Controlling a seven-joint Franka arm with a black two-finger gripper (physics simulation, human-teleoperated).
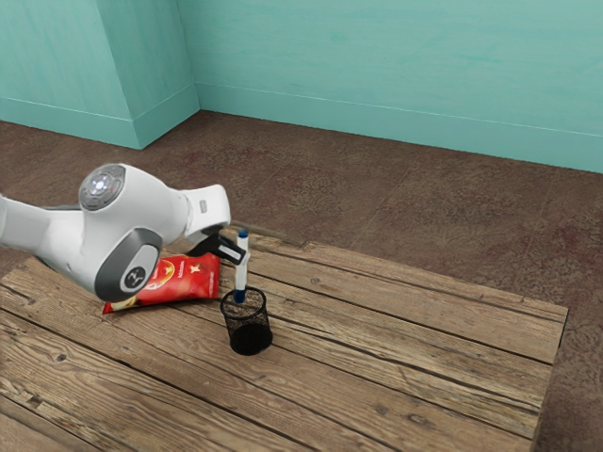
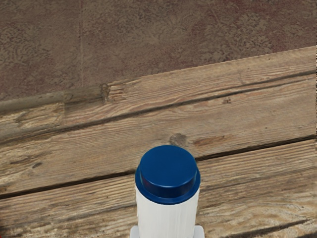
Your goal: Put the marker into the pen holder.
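Marker (image 1: 241,275) upright in the gripper (image 1: 244,256), one finger on each side, closed down to the barrel's width, blue ends sticking out above and below the grip. Pen holder (image 1: 250,330), black mesh, stands on the table (image 1: 405,377) below the gripper, marker's lower end at its mouth, can't tell if inside the rim. Red bag (image 1: 193,280) lies beside the holder, lower than the gripper and toward the arm (image 1: 141,217).

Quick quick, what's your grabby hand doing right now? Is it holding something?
End effector: closed on the white-and-blue marker, holding it roughly upright.
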